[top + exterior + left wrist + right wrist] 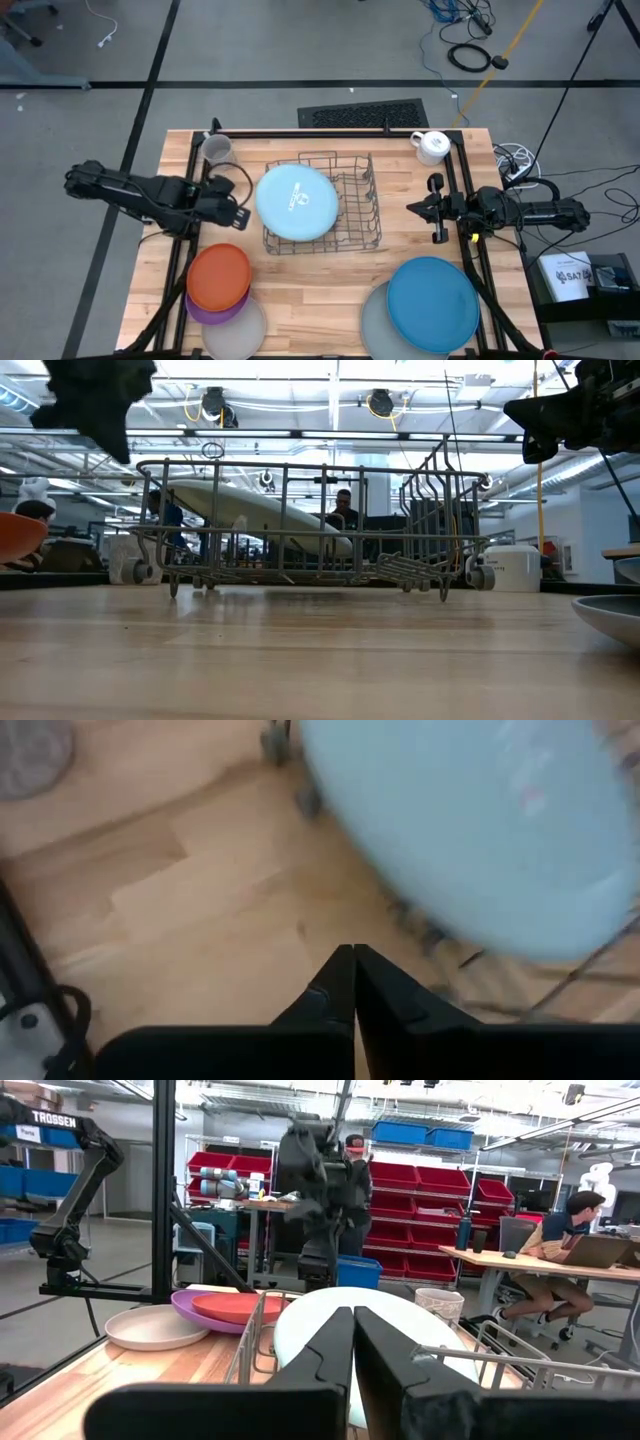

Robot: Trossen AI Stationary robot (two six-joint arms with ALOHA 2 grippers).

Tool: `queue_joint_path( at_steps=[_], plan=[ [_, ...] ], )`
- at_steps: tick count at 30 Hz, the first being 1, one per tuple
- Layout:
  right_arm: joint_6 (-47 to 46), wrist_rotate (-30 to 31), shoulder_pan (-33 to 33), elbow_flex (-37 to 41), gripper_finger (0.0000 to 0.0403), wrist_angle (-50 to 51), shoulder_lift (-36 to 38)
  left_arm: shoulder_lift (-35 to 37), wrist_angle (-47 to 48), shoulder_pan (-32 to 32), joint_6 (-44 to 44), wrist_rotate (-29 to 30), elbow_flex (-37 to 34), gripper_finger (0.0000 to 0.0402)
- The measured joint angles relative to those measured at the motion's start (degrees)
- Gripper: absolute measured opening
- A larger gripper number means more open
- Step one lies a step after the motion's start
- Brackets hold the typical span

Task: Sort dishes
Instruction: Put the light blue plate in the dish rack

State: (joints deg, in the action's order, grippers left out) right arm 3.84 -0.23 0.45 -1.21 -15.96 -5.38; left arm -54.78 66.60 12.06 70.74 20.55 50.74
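A rack [345,215] sits mid-counter [320,300], a plate [297,201] leaning in its nine-o'clock side. Plate stacks lie at seven [220,285] and five o'clock [425,310]; mugs at eleven [217,149] and one [432,146].

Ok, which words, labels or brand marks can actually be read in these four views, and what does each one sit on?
"TROSSEN": white lettering on the dark robot arm in the room behind the table, right wrist view.
Pale mark on the round light blue plastic plate in the wire dish rack: too small to read.
Print on the white box beside the table: unreadable.
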Motion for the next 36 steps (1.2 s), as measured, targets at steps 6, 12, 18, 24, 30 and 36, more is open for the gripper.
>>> queue_joint_path(
  at_steps=[6, 12, 18, 24, 30, 36],
  plan=[
    [-0.13, 0.00, 0.00, 0.00, 0.0009, -0.01, 0.01, -0.04, -9.04, -0.03, -7.77, 1.47, -6.89, 0.0002],
    [-0.15, 0.00, 0.00, 0.01, 0.0009, -0.10, 0.00, -0.06, -15.31, -1.63, -13.16, 6.33, -10.97, 0.0002],
    [-0.15, 0.00, 0.00, 0.00, 0.0009, -0.33, 0.01, -0.05, -23.34, -4.44, -19.33, 7.38, -13.38, 0.0001],
    [-0.98, 0.00, 0.01, 0.00, 0.0009, -0.49, 0.01, -0.01, -30.16, -5.54, -25.49, 9.01, -12.86, 0.0001],
    [-1.22, 0.00, 0.01, 0.02, 0.0009, -0.48, 0.01, -0.04, -34.96, -5.73, -28.18, 9.45, -12.74, 0.0001],
    [-1.16, 0.01, 0.01, 0.02, 0.0009, -0.48, 0.01, -0.04, -39.33, -5.73, -29.78, 10.08, -12.74, 0.0001]
  ],
)
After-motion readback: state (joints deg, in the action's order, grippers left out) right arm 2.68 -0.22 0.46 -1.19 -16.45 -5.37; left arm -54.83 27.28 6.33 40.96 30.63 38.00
